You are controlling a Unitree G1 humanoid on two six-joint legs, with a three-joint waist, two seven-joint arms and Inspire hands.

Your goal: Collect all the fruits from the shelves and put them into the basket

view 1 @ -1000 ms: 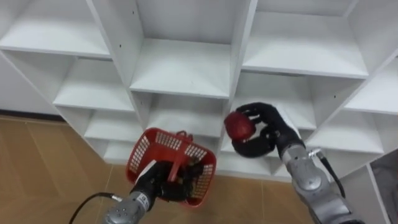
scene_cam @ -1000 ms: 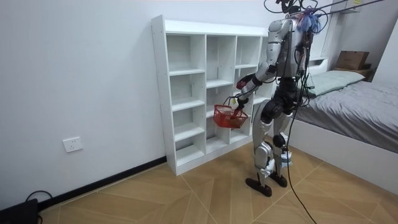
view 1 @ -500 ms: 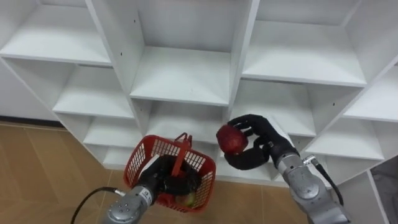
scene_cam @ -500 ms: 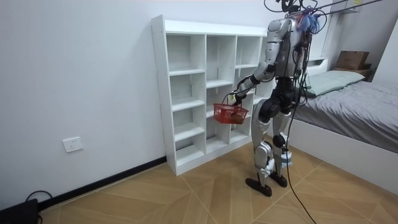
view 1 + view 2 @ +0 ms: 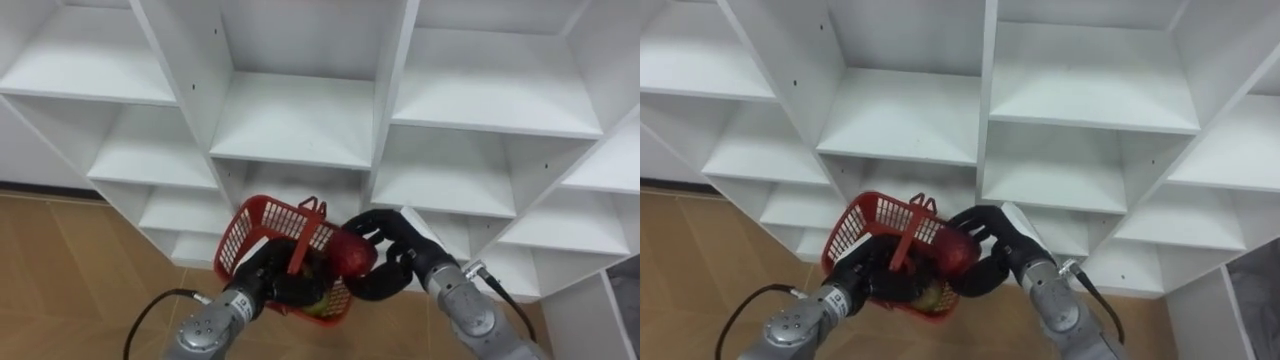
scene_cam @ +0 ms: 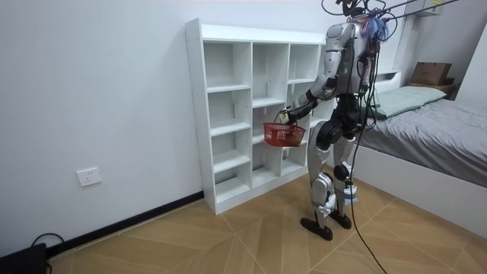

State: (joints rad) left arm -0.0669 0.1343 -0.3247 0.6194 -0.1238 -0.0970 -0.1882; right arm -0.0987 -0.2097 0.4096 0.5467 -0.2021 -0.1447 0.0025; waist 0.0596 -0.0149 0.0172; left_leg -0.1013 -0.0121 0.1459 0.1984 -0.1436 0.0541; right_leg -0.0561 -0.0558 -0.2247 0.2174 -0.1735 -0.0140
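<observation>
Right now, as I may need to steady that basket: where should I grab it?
Probably the basket's far rim, coming from the shelf side: the left hand grips the handle, and the right hand holds an apple at the right rim.

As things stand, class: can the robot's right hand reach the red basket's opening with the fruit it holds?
Probably yes. The right hand, curled round the red fruit, is at the rim of the red basket, which the left hand holds by its handle. Nothing lies between.
</observation>
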